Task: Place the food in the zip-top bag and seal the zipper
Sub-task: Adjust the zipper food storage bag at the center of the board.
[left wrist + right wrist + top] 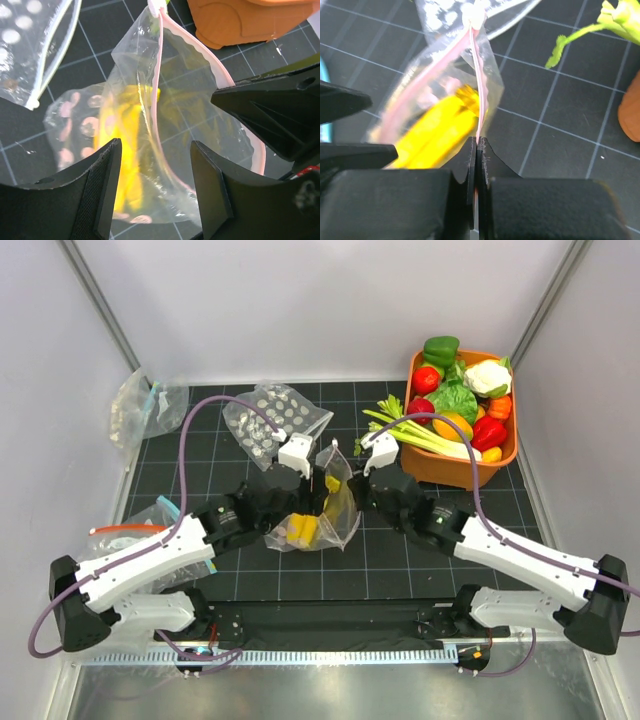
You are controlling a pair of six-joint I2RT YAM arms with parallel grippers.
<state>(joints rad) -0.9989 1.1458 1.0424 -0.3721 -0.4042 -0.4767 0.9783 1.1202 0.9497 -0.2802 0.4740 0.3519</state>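
- Right gripper [478, 146] is pinching tight on the zipper [476, 80], and the pale pink strip is running up and away from between its fingertips.
- Left gripper [155, 150] is standing released, its two fingers straddling the zip-top bag [190, 115] without clamping it. One run of the pink strip is passing through the gap between them.
- Held up above the middle of the black grid mat [400, 560], the bag is hanging crumpled between the two wrists, with the two pink lips of its mouth spreading apart.
- Showing yellow through the clear plastic, the banana bunch [435, 135] is resting inside the bag, with pale pink dots visible on the lower face.
- Beyond the left wrist another dotted bag [265, 420] is lying flat, and plain clear bags [140, 405] are sitting at the mat's left edge.
- At the far right an orange basket [440, 472] is holding toy vegetables, and celery stalks [420, 432] are reaching out of it toward the bag.
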